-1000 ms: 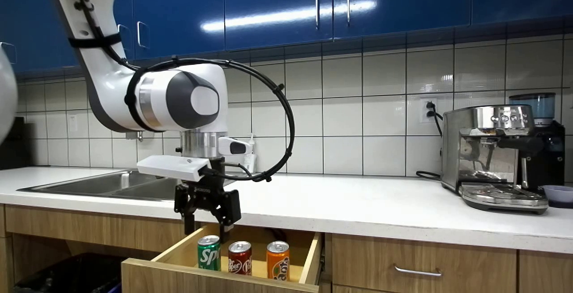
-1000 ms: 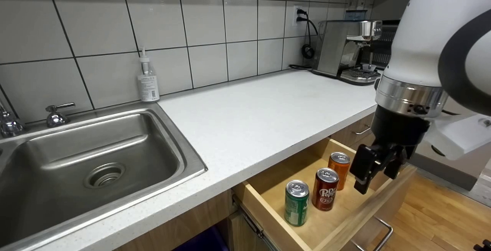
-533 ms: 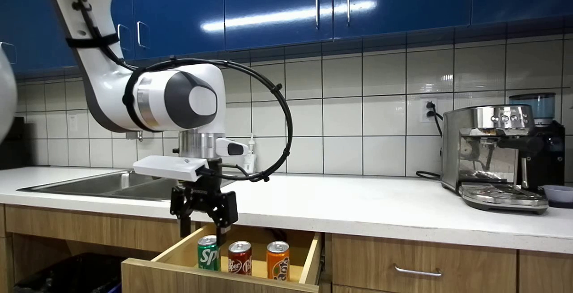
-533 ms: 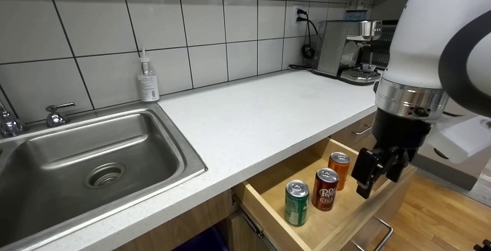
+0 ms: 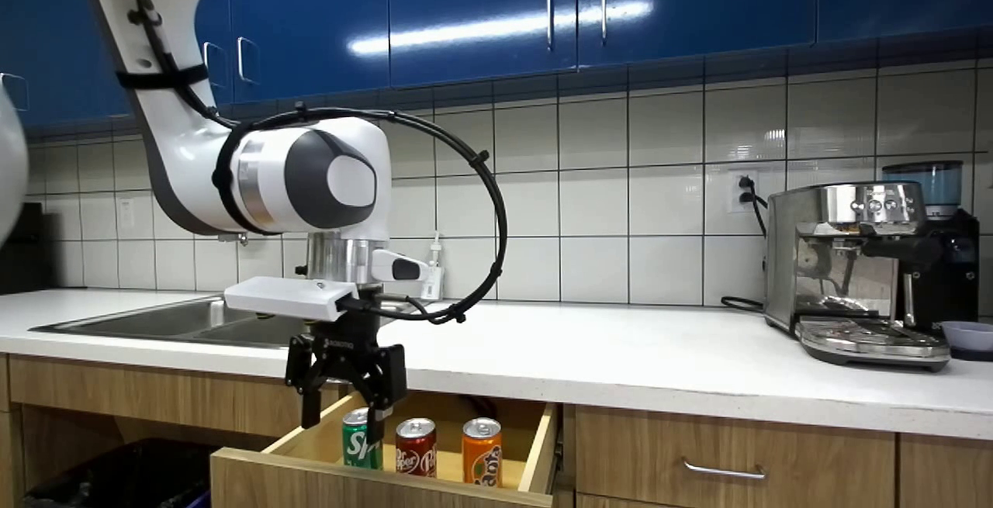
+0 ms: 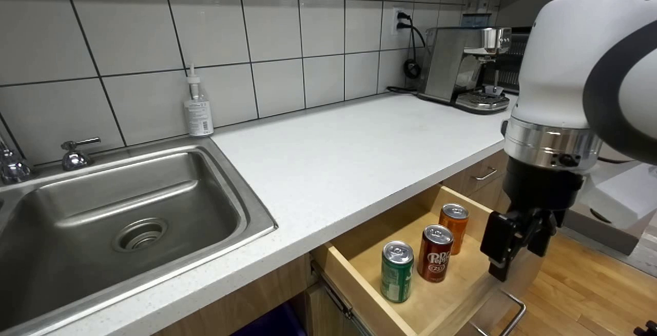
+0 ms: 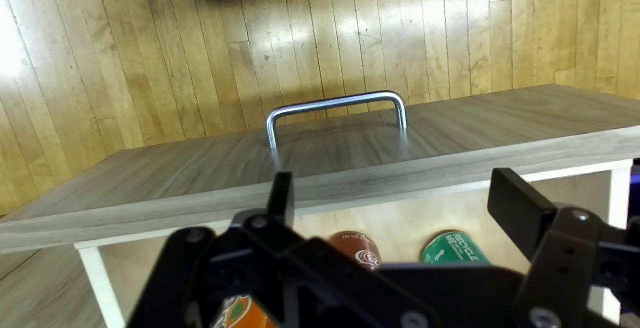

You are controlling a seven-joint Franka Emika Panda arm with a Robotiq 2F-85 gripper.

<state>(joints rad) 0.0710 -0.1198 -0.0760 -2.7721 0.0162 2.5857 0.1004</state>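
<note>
Two black fingers (image 7: pixel 517 213) of the gripper (image 7: pixel 392 183) stand wide apart, holding nothing, over the front edge of a pulled-out drawer (image 6: pixel 436 297). A metal handle (image 7: pixel 336 102) juts from its face. Inside the drawer, all upright, stand a green can (image 6: pixel 395 274), a dark red can (image 6: pixel 434 259) in the middle and an orange can (image 6: pixel 458 225). Farther back lies a white counter (image 6: pixel 339 156) with a sink (image 6: pixel 179 213), a pump bottle (image 6: pixel 198 113) and a coffee machine (image 5: pixel 838 267).

In an exterior view, the claw (image 5: pixel 343 427) is pointing downward, jaws standing apart. Behind one jaw, a green can (image 5: pixel 357 443) is standing in the drawer (image 5: pixel 333 489); a red can (image 5: pixel 416 447) and an orange can (image 5: pixel 482 452) are standing progressively farther from the claw.
</note>
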